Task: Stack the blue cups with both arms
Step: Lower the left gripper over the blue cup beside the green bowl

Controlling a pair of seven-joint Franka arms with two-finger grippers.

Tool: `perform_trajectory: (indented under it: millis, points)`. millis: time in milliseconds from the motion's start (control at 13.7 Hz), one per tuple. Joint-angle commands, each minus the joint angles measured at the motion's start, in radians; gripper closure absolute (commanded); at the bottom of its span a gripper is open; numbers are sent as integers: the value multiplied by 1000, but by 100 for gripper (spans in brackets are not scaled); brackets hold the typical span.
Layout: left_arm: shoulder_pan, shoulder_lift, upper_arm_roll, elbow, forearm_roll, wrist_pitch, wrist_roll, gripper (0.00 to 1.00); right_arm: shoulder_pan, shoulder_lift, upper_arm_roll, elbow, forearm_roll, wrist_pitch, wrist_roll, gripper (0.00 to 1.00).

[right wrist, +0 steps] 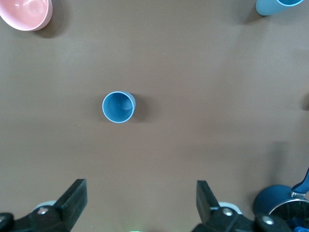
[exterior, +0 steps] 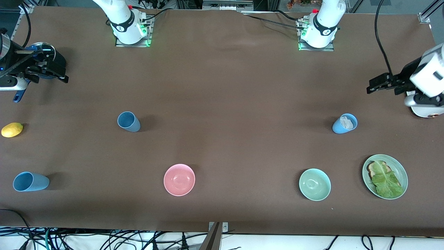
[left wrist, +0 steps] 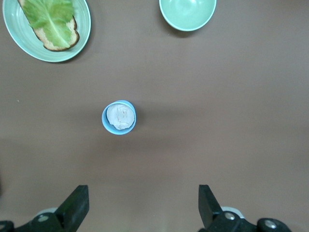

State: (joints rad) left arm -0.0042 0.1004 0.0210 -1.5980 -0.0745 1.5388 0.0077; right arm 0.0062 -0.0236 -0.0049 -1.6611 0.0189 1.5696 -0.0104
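Three blue cups stand upright on the brown table. A dusky blue cup (exterior: 128, 121) (right wrist: 118, 107) is toward the right arm's end. A lighter blue cup (exterior: 30, 181) (right wrist: 280, 6) stands nearer the front camera than it, by the table's end. The third blue cup (exterior: 344, 123) (left wrist: 119, 117), toward the left arm's end, holds a pale whitish lump. My right gripper (exterior: 62, 75) (right wrist: 141, 203) hangs open and empty above the table, apart from the dusky cup. Open and empty too, my left gripper (exterior: 371, 86) (left wrist: 143, 205) hovers apart from the filled cup.
A pink bowl (exterior: 179, 179) (right wrist: 26, 12) and a mint-green bowl (exterior: 314, 184) (left wrist: 188, 12) sit near the front edge. A green plate (exterior: 402, 170) (left wrist: 82, 36) carries toast and lettuce. A lemon (exterior: 12, 129) and a blue lidded pot (exterior: 17, 96) (right wrist: 270, 203) lie at the right arm's end.
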Motion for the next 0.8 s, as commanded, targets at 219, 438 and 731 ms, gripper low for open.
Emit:
perform_trajectory:
  millis: [219, 438, 731]
  points:
    - [-13, 257, -6, 151, 1, 23, 6, 0, -8, 5, 3, 23, 3, -22, -5, 0]
    - [32, 266, -3, 72, 5, 159, 90, 0, -8, 5, 3, 23, 3, -22, -5, 0]
    - [73, 172, 8, -177, 5, 405, 264, 0, -8, 5, 3, 23, 3, -22, -6, 0]
